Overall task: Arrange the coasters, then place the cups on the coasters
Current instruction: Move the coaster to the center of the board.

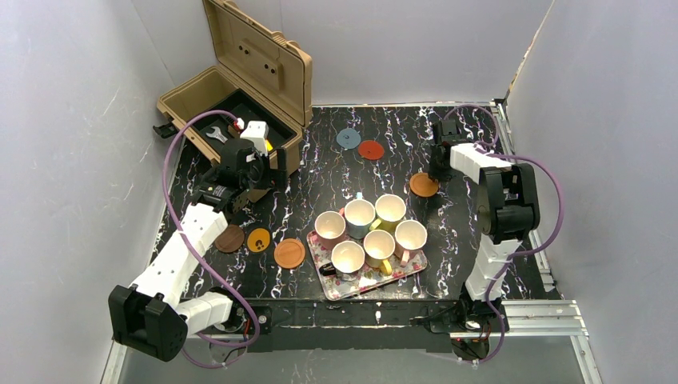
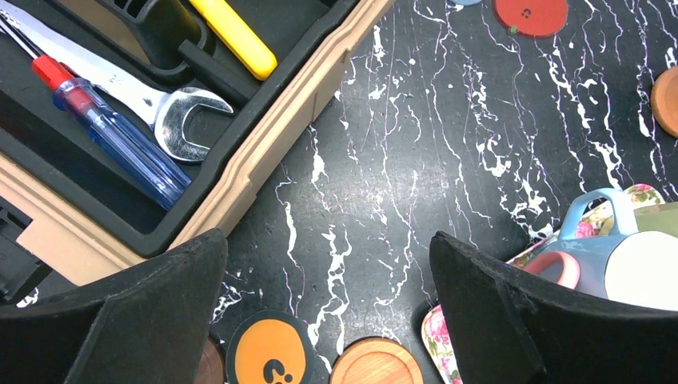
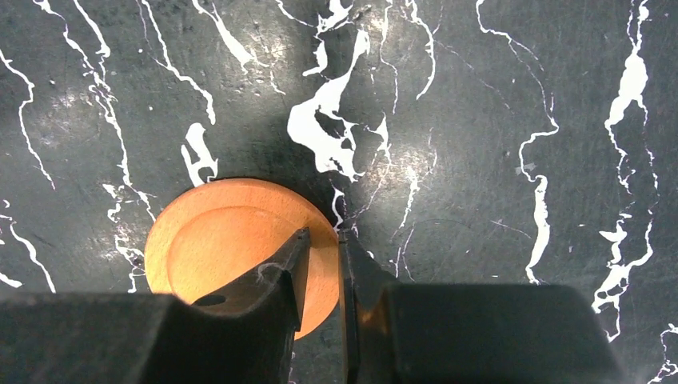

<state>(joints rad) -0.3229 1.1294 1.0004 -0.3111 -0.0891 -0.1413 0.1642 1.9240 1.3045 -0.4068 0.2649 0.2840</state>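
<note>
My right gripper (image 1: 434,171) (image 3: 324,235) is shut on the rim of an orange wooden coaster (image 1: 424,186) (image 3: 220,244), one finger over the disc and one outside its edge. A blue-grey coaster (image 1: 348,138) and a red coaster (image 1: 370,150) (image 2: 530,11) lie at the back. A dark brown coaster (image 1: 229,238), a yellow-orange coaster (image 1: 258,240) (image 2: 268,354) and another wooden coaster (image 1: 289,253) (image 2: 376,366) lie in a row at front left. Several cups (image 1: 379,242) stand together on a floral tray (image 1: 361,285). My left gripper (image 1: 268,171) (image 2: 326,238) hovers open by the toolbox, behind that row, holding nothing.
An open tan toolbox (image 1: 240,88) (image 2: 268,148) sits at the back left, with a wrench (image 2: 172,112) and screwdrivers inside. Grey walls close in the black marbled table (image 1: 336,172) on three sides. A blue cup (image 2: 596,260) is just right of my left gripper's finger.
</note>
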